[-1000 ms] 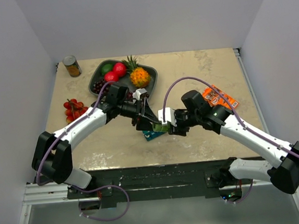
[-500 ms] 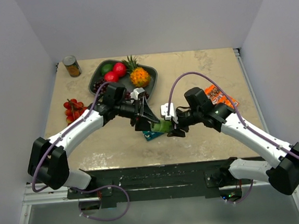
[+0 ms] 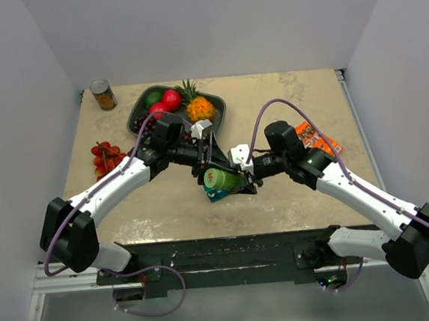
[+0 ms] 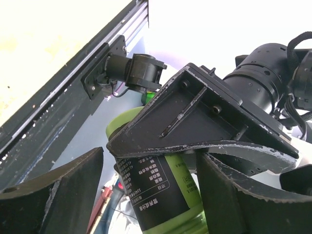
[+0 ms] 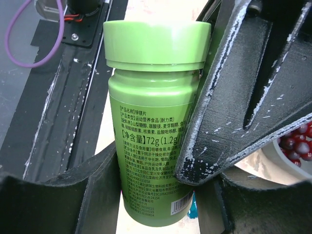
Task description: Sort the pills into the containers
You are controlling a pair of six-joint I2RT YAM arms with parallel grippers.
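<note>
Right, the containers (image 3: 217,195) first: the teal strip lies on the counter (image 3: 292,191), mostly hidden, and only a corner peeks out. I cannot tell whether any compartment has anything in it. Directly above the strip is the green bottle (image 3: 222,179), held off the surface with its cap (image 5: 157,44) on. No pill is visible anywhere.

The right claw (image 5: 156,195) comes in from the strip's right side and is pinching the bottle's lower body, a finger pressed to each flank. The left claw (image 4: 151,190) comes in from the strip's left and stands spread around the cap end. There is a clear gap on one side, so it is gripping nothing.

This looks like early going, then: the bottle is up and presented, but the opening is not done. What seems left is getting that cap off, tipping pills out and dropping them into the cubes.

Further out, behind the strip, sits the dark fruit tray (image 3: 137,122), with a tin can (image 3: 103,95) beyond its left corner. Red tomatoes (image 3: 105,156) lie off to the strip's left and an orange packet (image 3: 316,139) to its right.
</note>
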